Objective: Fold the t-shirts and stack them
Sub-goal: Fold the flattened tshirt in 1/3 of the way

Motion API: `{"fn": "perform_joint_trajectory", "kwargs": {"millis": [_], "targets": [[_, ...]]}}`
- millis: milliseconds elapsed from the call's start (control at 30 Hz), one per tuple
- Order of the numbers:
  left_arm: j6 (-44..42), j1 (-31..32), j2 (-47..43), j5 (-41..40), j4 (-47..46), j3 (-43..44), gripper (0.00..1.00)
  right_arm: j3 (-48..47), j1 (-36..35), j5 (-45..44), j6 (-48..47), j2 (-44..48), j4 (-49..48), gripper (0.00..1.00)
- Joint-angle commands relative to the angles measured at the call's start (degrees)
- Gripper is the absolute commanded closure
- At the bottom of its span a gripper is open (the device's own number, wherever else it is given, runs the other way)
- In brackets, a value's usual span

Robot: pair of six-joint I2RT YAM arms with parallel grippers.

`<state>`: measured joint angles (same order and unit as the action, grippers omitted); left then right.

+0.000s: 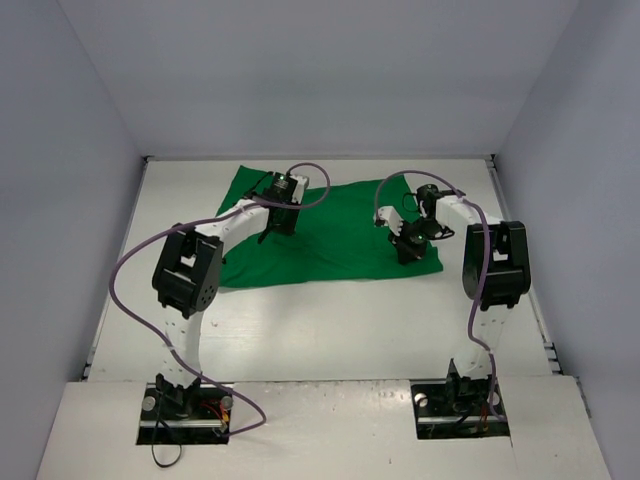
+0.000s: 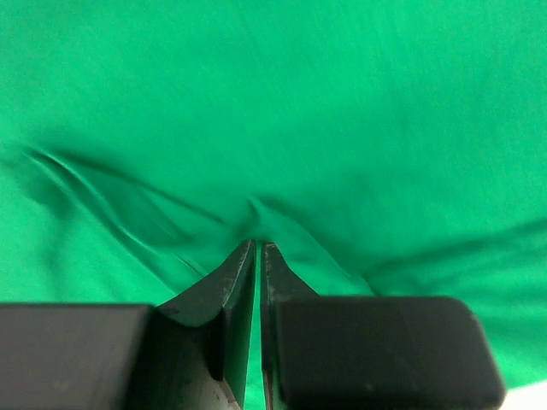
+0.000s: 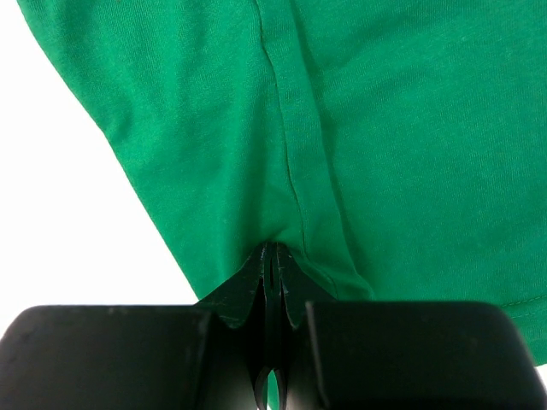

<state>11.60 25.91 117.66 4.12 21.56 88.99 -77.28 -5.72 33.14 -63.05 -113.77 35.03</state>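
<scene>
On my feed I see a white table (image 1: 330, 320) boxed in by pale grey walls: a back wall (image 1: 300, 70) along the far edge, a left wall (image 1: 55, 200) and a right wall (image 1: 590, 180) along the side edges. A thin rail (image 1: 545, 335) runs down the right edge. Along the near edge lies a paler board (image 1: 320, 430) with two dark cutouts (image 1: 205, 432), one toward each near corner.

My overhead view is evenly lit and sharp, with only soft shadows on the pale table (image 1: 330, 320). The left wrist feed is soft: the shirt (image 2: 342, 102) looks blurred, its creases smeared. The right wrist is crisper, but the table there blows out white.
</scene>
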Motion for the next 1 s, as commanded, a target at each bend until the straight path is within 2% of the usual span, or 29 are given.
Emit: {"fn": "perform_joint_trajectory", "kwargs": {"millis": [0,100,233,267,333,433,533,633,700,767,867,933,967], "targets": [[-9.59,-0.07,-3.34,-11.43,-9.75,1.79,0.95,0.73,-0.54,-0.73,-0.47,3.66,2.15,1.0],[-14.83,-0.07,-5.98,-13.82,-16.59,-1.64,0.9,0.36,-0.77,-1.33,-0.57,3.45,2.05,1.0],[-17.43,-0.34,-12.73,-10.51,-16.38,-5.34,0.82,-0.57,-0.74,-2.06,-0.51,3.33,1.97,1.0],[-15.59,-1.02,-14.78,-8.13,-13.11,-5.41,0.76,-1.19,-0.61,-2.54,-0.58,3.46,1.97,1.0],[-12.31,-2.27,-17.98,-4.83,-6.83,-6.18,0.71,-2.72,0.03,-3.43,-1.02,3.73,1.81,1.0],[-2.68,-5.09,-26.87,1.77,-0.44,-12.4,0.61,-6.53,1.41,-3.48,-0.1,3.51,1.71,0.95],[5.29,-5.01,-33.2,3.07,4.58,-17.45,0.61,-11.77,2.53,-0.98,1.42,2.4,1.62,0.77],[12.06,-4.82,-34.26,3.24,6.37,-22.15,0.61,-17.62,2.65,2.67,5.09,-0.71,1.44,0.71],[16.79,-4.82,-32.99,1.24,7.49,-22.79,0.61,-22.69,2.56,5.31,6.92,-2.79,1.36,0.74],[19.64,-4.9,-30.1,-0.61,8.71,-22.98,0.62,-26.36,1.32,5.21,9.83,-6.28,1.35,0.81],[19.28,-6.17,-27.6,-1.39,6.75,-22.08,0.65,-27.83,0.06,3.83,9.98,-9.38,0.83,0.86],[14.6,-8.59,-27.23,0.04,1.43,-20.58,0.65,-29.87,0.52,4.62,11.24,-11.66,0.32,0.83],[12.48,-9.24,-26.8,1.07,-0.59,-17.89,0.63,-31.54,0.88,5.9,11.7,-12.01,-0.19,0.75]]}}
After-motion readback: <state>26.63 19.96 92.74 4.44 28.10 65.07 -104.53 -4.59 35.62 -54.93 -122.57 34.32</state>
